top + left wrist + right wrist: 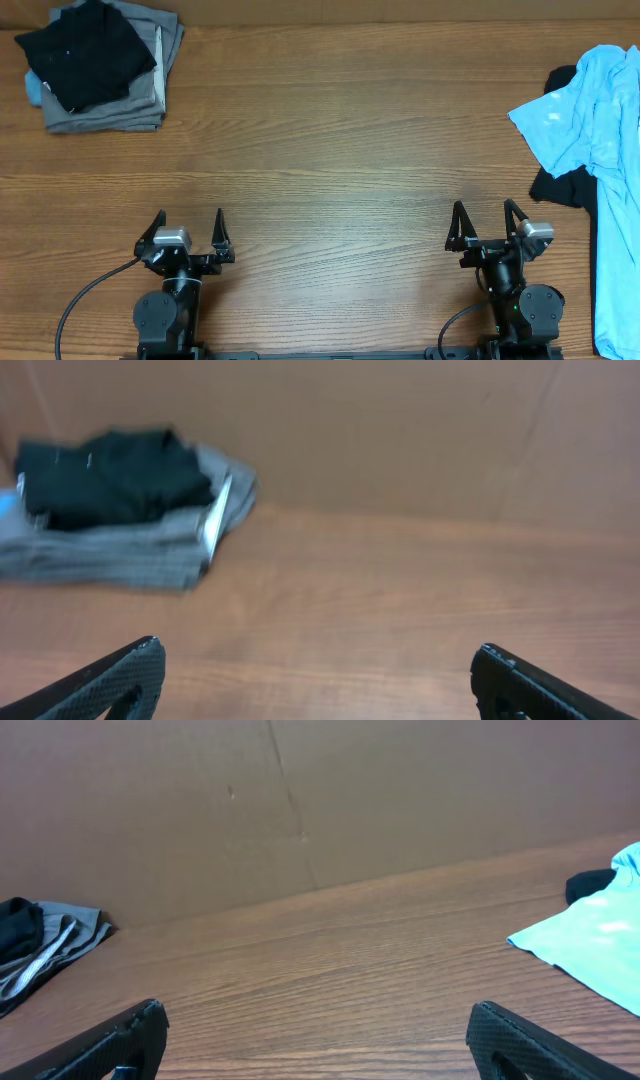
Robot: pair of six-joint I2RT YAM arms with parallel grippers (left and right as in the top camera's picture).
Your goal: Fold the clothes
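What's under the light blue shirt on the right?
A black garment pokes out from beneath the light blue shirt along its left edge. The rest of it is covered, so its shape is hidden.

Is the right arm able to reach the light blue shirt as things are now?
Probably yes. The right gripper is open and empty, and the light blue shirt lies near its right side, with part of the black garment between.

Folded stack [100,70] far left on the table [330,150]; loose clothes [600,110] at the right edge (one overlapping another).
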